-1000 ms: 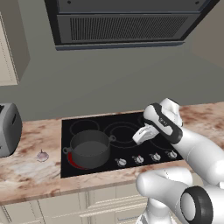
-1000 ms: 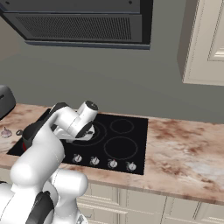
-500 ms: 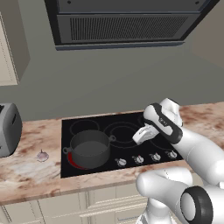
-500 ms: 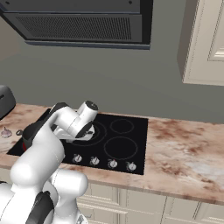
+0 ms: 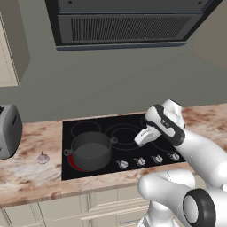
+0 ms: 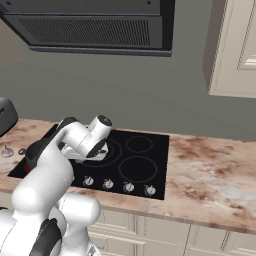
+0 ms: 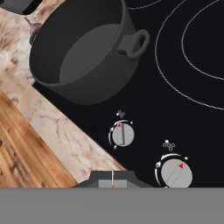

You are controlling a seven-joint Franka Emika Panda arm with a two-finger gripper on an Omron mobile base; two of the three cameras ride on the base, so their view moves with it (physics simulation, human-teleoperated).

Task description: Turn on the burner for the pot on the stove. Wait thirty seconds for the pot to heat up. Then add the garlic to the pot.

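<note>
No movement is seen since the earlier frames: the arm, the pot and the garlic are found where they were half a second and a second ago. The stove point(image 5: 128, 133) is set into the marbled counter point(image 6: 210, 170), beneath a dark range hood point(image 5: 124, 22). The pot point(image 5: 90, 150) is stood on the front left zone, where the burner point(image 5: 73, 163) is marked by a red glow at the pot's base. A toaster point(image 5: 8, 131) is placed at the counter's left end. The gripper point(image 5: 141, 136) is held above the middle of the cooktop, behind the row of knobs point(image 5: 139, 162); whether its jaws are parted cannot be told, and nothing is seen held. The garlic point(image 5: 43, 157) is left on the counter, just left of the stove, apart from the pot.
</note>
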